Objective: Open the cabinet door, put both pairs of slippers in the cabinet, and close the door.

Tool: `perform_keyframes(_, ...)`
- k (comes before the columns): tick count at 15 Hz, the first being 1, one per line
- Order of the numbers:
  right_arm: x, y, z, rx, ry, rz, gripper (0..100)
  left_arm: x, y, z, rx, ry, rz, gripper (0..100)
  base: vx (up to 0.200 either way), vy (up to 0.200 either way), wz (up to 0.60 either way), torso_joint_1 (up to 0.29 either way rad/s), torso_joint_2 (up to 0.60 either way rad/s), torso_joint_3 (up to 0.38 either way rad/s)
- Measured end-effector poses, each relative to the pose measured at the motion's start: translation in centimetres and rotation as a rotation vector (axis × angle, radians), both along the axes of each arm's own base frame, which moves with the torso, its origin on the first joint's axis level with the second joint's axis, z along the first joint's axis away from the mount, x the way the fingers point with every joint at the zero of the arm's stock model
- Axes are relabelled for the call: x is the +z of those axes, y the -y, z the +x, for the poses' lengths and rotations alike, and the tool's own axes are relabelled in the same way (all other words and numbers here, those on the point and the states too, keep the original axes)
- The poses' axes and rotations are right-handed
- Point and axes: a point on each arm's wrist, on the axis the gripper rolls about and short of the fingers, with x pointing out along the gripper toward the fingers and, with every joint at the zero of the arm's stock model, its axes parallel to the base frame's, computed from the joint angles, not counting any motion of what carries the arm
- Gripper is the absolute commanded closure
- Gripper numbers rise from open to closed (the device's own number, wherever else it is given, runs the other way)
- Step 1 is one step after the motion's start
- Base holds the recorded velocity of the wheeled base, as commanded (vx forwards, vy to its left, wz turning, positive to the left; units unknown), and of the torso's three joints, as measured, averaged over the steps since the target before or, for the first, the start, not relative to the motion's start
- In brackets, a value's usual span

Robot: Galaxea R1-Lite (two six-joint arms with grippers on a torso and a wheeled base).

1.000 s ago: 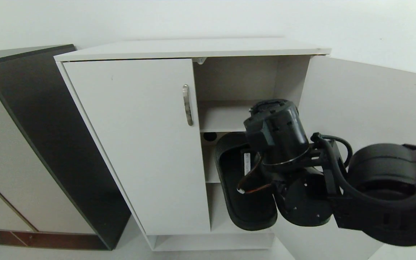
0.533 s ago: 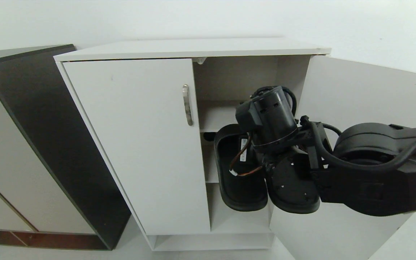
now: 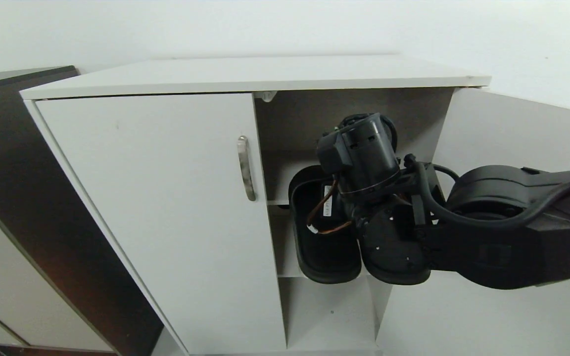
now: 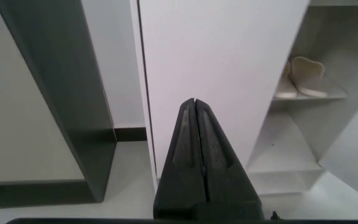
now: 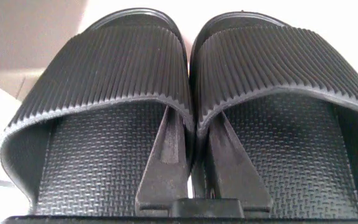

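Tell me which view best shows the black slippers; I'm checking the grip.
Right wrist view: the right gripper pinches the black slippers' adjoining inner walls. In the head view the arm covers that; the left wrist view faces the cabinet door.

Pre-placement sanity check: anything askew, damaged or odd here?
Nothing stands out: black slippers hang side by side from the right gripper, jaws pinching their adjoining inner walls, before the open cabinet; pale slippers sit on a shelf inside.

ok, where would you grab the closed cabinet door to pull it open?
The metal handle: a slim upright bar by the right edge of the door. I'd come from straight in front and pinch it sideways across its middle, since it runs vertically.
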Motion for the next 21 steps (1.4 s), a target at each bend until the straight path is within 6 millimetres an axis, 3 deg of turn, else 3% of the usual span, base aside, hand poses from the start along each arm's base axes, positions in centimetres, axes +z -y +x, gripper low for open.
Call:
perform_keyframes(2,-0.2,-0.1,0.1,-0.004,-0.002,-0.009,100,0.0,0.0,0.0,0.000,0.000,0.000,100,0.200,0.000,0.00,0.000,0.00,0.005)
perform_keyframes(11,-1.6,-1.1,1.1,-0.003,0.007,-0.006,100,0.0,0.0,0.0,0.000,0.000,0.000,100,0.000,0.000,0.00,0.000,0.00,0.000)
perform_keyframes(21,-0.6,-1.1,7.8,-0.025,0.061,0.009,100,0.0,0.0,0.0,0.000,0.000,-0.001,100,0.000,0.000,0.00,0.000,0.00,0.000)
